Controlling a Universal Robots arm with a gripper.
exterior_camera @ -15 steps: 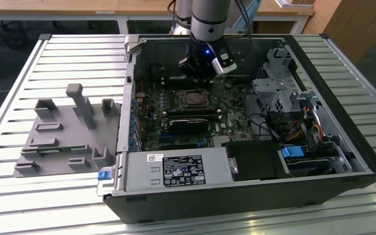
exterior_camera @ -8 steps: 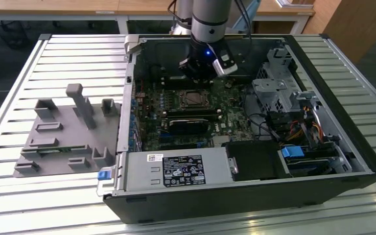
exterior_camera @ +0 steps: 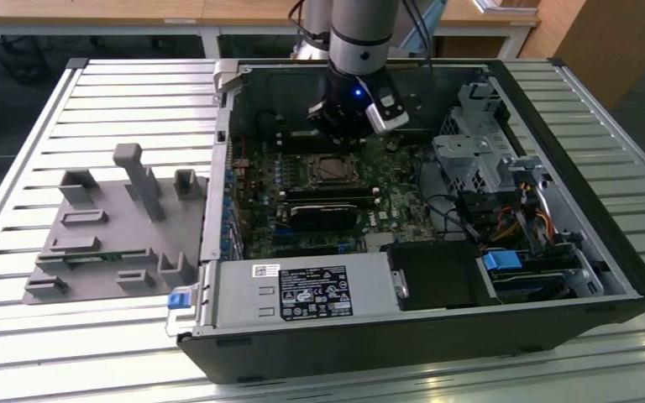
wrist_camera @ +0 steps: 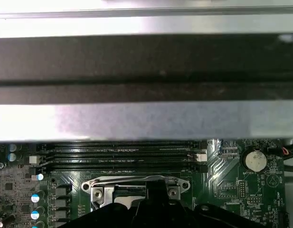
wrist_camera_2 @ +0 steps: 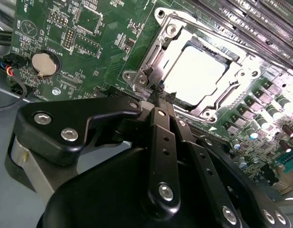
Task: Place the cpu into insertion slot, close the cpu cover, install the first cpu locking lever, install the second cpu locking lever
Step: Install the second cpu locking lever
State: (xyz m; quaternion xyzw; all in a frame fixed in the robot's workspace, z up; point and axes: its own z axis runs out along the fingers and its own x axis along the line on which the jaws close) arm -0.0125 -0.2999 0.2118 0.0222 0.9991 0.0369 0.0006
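The cpu (wrist_camera_2: pixel 193 76) lies flat in the insertion slot (exterior_camera: pixel 332 170) on the green motherboard, its bright silver top facing up. The cpu cover (wrist_camera_2: pixel 154 53), a silver frame, lies down around it, and the chip shows through its window. A thin metal lever (wrist_camera: pixel 137 179) runs along one side of the socket. My gripper (wrist_camera_2: pixel 158 92) hangs low over the socket's edge, its black fingers (wrist_camera_2: pixel 164 137) brought together to one point with nothing between them. In the exterior view the gripper (exterior_camera: pixel 341 138) stands just behind the socket, inside the open computer case.
A grey holder fixture (exterior_camera: pixel 110 227) sits on the slatted table at the exterior view's left. In the case are a black card (exterior_camera: pixel 328 210), the power supply (exterior_camera: pixel 300 290), a drive cage (exterior_camera: pixel 474 159), memory slots (wrist_camera: pixel 122 154), a coin battery (wrist_camera_2: pixel 44 64) and the case wall (wrist_camera: pixel 146 61).
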